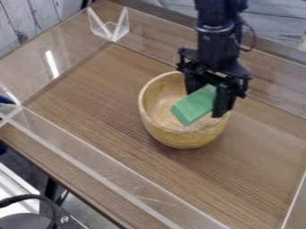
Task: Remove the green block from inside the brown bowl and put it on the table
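the claw (206, 94), seen above the bowl (162, 120) on the wood-grain desk (102, 116), is closed on the block (195, 106), which is held tilted over the bowl's interior, its upper end between the fingers and its green face toward the camera.
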You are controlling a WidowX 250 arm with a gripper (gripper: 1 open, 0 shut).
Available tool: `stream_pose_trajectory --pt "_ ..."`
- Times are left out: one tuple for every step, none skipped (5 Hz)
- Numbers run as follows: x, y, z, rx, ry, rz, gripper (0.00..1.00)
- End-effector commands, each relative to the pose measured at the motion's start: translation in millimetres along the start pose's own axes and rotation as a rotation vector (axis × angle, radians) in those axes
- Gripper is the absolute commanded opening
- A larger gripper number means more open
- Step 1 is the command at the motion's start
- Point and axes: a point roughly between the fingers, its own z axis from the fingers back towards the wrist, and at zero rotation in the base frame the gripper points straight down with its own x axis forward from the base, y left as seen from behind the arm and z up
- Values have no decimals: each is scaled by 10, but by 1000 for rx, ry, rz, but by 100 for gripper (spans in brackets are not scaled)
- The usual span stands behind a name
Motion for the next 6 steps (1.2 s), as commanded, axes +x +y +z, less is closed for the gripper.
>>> stream_pose_trajectory --pt "148 -188 263 30 -77 -35 0" --pt "195 -314 151 9 -97 -49 0" --pt "179 -326 56 -6 -113 -46 0" --pt "215 -286 -49 -11 -81 -88 0" --pt "258 -239 -148 -18 -51 -123 0" --pt "234 -312 -329 -22 -34 -145 0"
